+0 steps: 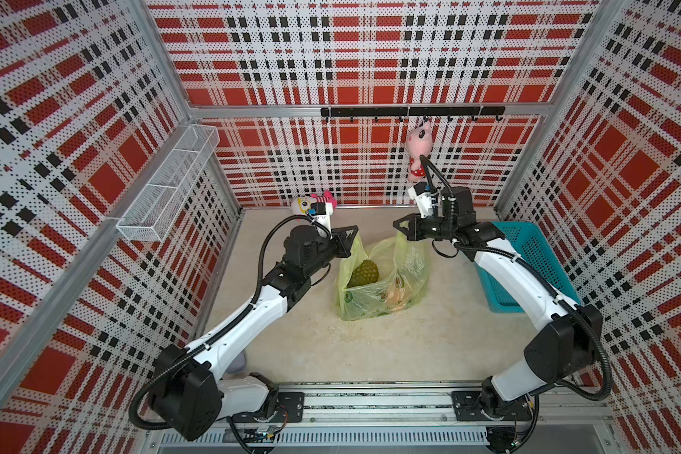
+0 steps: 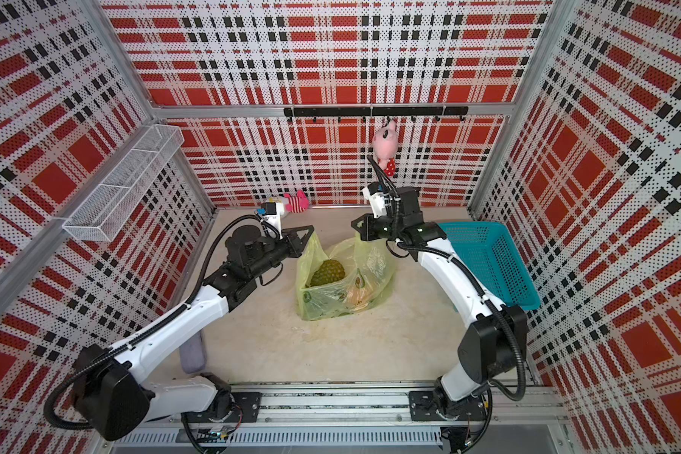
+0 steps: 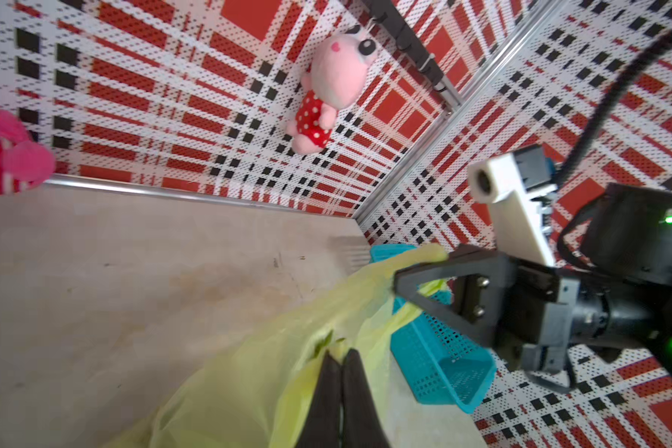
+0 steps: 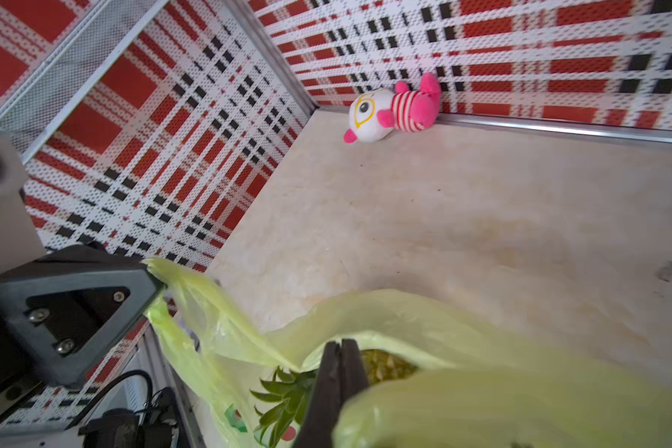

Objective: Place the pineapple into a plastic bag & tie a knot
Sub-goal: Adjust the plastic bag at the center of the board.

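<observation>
On the surface (image 1: 429, 334), between the two arms, sits the bag (image 1: 370, 302). Its mouth is wide open and the pineapple (image 1: 364, 273) lies inside. The left claw (image 1: 355, 228) is shut tight on one bag strap (image 1: 355, 247). The right claw (image 1: 396, 225) is shut tight on the other strap (image 1: 403, 247). Both straps are held up and apart. A blue basket (image 1: 543, 259) lies beside the right arm. A pink toy (image 1: 418, 149) hangs on the back wall.
</observation>
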Controlling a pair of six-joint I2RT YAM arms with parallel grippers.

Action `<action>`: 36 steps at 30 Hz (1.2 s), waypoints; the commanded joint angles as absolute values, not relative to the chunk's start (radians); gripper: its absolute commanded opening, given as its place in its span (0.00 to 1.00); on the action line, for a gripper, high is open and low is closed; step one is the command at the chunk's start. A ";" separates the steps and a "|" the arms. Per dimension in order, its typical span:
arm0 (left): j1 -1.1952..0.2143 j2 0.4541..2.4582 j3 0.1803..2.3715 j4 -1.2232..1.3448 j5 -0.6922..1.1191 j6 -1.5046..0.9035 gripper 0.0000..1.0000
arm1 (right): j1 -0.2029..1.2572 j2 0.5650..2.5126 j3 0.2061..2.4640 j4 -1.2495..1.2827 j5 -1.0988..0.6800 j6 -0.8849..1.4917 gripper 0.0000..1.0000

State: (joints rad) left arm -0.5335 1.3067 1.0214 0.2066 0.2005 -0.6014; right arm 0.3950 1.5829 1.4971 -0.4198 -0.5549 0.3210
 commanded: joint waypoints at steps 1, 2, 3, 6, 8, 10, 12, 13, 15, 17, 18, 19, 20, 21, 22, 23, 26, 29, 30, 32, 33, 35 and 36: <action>-0.561 1.336 1.071 0.338 0.169 -0.634 0.00 | 0.424 1.579 1.519 -0.377 -0.648 0.280 0.00; -0.561 1.343 1.075 0.351 0.158 -0.640 0.00 | 0.426 1.572 1.509 -0.372 -0.668 0.277 0.00; -0.561 1.349 1.075 0.366 0.149 -0.649 0.00 | 0.426 1.562 1.497 -0.363 -0.695 0.274 0.00; -0.563 1.374 1.091 0.388 0.152 -0.653 0.00 | 0.426 1.539 1.475 -0.365 -0.752 0.251 0.00; -0.563 1.392 1.104 0.390 0.153 -0.650 0.00 | 0.426 1.530 1.466 -0.385 -0.773 0.231 0.00; -0.563 1.406 1.115 0.390 0.151 -0.643 0.00 | 0.425 1.523 1.458 -0.410 -0.775 0.211 0.00; -0.563 1.421 1.124 0.391 0.155 -0.636 0.00 | 0.429 1.516 1.442 -0.430 -0.793 0.189 0.00; -0.562 1.429 1.129 0.391 0.151 -0.635 0.00 | 0.432 1.513 1.439 -0.442 -0.804 0.173 0.00; -0.555 1.435 1.144 0.387 0.132 -0.629 0.00 | 0.439 1.512 1.457 -0.458 -0.780 0.156 0.00; -0.541 1.429 1.163 0.384 0.113 -0.626 0.00 | 0.438 1.522 1.512 -0.480 -0.718 0.159 0.00; -0.535 1.421 1.174 0.382 0.106 -0.620 0.00 | 0.438 1.534 1.563 -0.500 -0.670 0.153 0.00; -0.529 1.406 1.180 0.381 0.087 -0.611 0.00 | 0.436 1.548 1.612 -0.512 -0.633 0.155 0.00; -0.526 1.388 1.184 0.379 0.069 -0.598 0.00 | 0.434 1.560 1.657 -0.518 -0.599 0.159 0.00; -0.524 1.363 1.186 0.373 0.048 -0.584 0.00 | 0.429 1.577 1.710 -0.521 -0.578 0.165 0.00; -0.519 1.339 1.189 0.360 0.025 -0.568 0.00 | 0.420 1.595 1.763 -0.523 -0.564 0.175 0.00; -0.516 1.318 1.191 0.348 0.008 -0.556 0.00 | 0.410 1.611 1.806 -0.522 -0.567 0.184 0.00; -0.499 1.254 1.192 0.311 -0.017 -0.529 0.00 | 0.397 1.664 1.928 -0.527 -0.594 0.198 0.00; -0.489 1.215 1.184 0.288 -0.010 -0.522 0.00 | 0.397 1.693 1.978 -0.534 -0.640 0.216 0.00; -0.488 1.208 1.180 0.279 -0.009 -0.522 0.00 | 0.399 1.693 1.966 -0.526 -0.662 0.219 0.00; -0.489 1.200 1.160 0.276 0.003 -0.523 0.00 | 0.408 1.672 1.913 -0.499 -0.683 0.227 0.00; -0.491 1.197 1.146 0.280 0.014 -0.529 0.00 | 0.412 1.661 1.881 -0.488 -0.689 0.229 0.00; -0.493 1.200 1.111 0.283 0.027 -0.548 0.00 | 0.417 1.641 1.829 -0.486 -0.700 0.226 0.00; -0.495 1.203 1.088 0.292 0.039 -0.556 0.00 | 0.422 1.632 1.792 -0.488 -0.704 0.224 0.00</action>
State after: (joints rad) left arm -0.4923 1.2160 1.1225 0.2424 0.0147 -0.5526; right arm 0.4076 1.6760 1.8393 -0.5297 -0.6552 0.2287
